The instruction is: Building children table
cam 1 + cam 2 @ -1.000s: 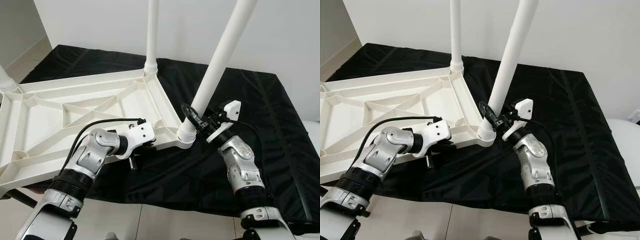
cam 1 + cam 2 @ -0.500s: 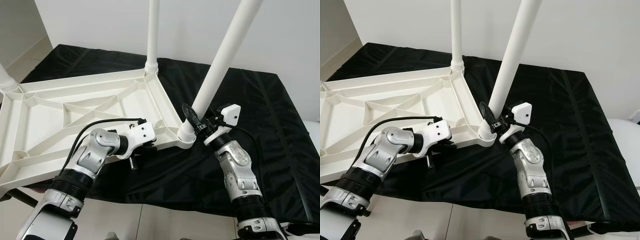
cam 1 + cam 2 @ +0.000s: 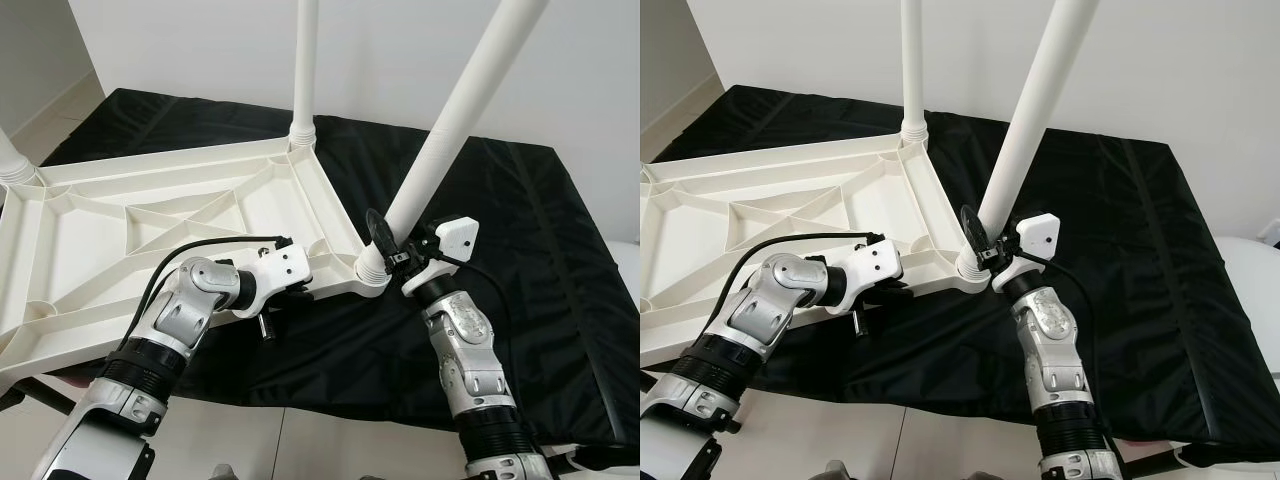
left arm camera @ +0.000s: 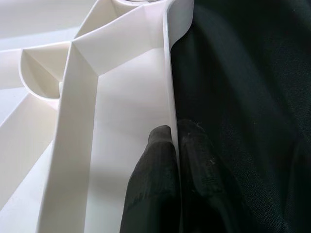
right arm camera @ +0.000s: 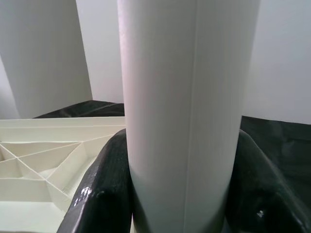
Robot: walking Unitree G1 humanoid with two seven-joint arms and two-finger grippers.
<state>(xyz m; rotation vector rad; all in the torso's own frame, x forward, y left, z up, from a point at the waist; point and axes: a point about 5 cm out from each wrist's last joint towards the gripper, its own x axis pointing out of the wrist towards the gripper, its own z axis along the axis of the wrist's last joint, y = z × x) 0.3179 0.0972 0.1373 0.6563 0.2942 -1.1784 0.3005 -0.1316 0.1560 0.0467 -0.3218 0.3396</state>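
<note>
On the black cloth-covered surface [image 3: 520, 250] the white upturned tabletop [image 3: 150, 230] overhangs the near edge, the tilted leg [image 3: 455, 120] at its near right corner clasped by the right gripper [image 3: 390, 250], the left gripper [image 3: 290, 292] pinching its near rim.

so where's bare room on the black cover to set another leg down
Bare black cover lies right of the tilted leg, out to its right edge. Crowded at the tabletop corner, where the right claw grips that leg and the left claw pinches the rim.
</note>
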